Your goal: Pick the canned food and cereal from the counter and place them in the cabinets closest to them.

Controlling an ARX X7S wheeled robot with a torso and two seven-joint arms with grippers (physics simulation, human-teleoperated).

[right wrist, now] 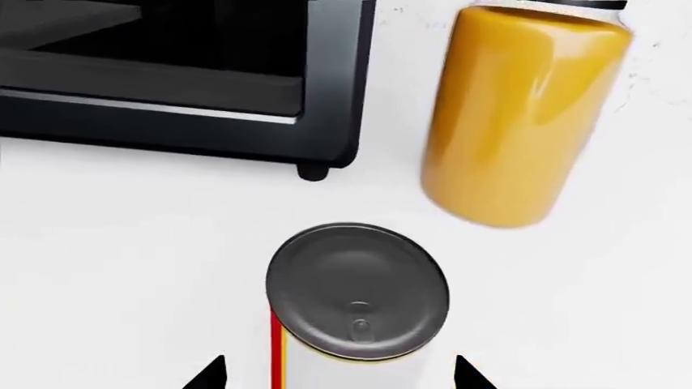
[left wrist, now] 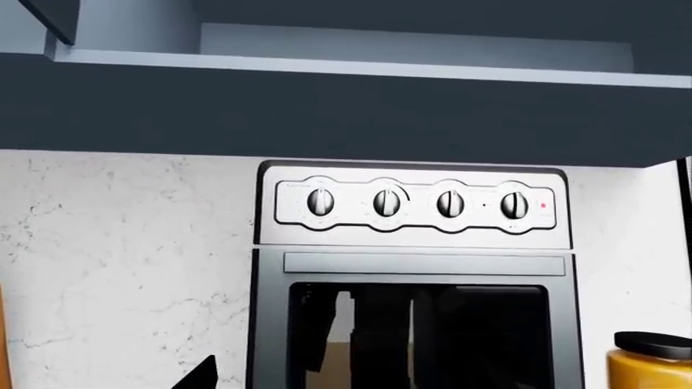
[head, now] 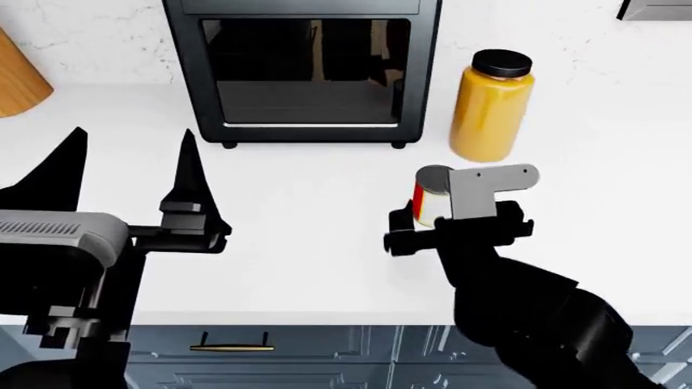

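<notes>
The canned food (head: pixel 429 191) stands upright on the white counter (head: pixel 313 243), in front of the orange jar. In the right wrist view its dark grey lid (right wrist: pixel 357 292) lies between my two fingertips. My right gripper (head: pixel 433 212) is open, one finger on either side of the can, with small gaps to its sides. It shows in the right wrist view (right wrist: pixel 340 378) too. My left gripper (head: pixel 130 174) is open and empty above the counter, in front of the toaster oven's left side. The cereal box is out of view.
A black toaster oven (head: pixel 303 65) stands at the back; its knobs (left wrist: pixel 416 203) face the left wrist camera under an upper cabinet (left wrist: pixel 346 105). A tall orange jar (head: pixel 492 105) stands just behind the can. A wooden object (head: pixel 16 77) is at far left. Brass-handled fronts (head: pixel 232 347) run below.
</notes>
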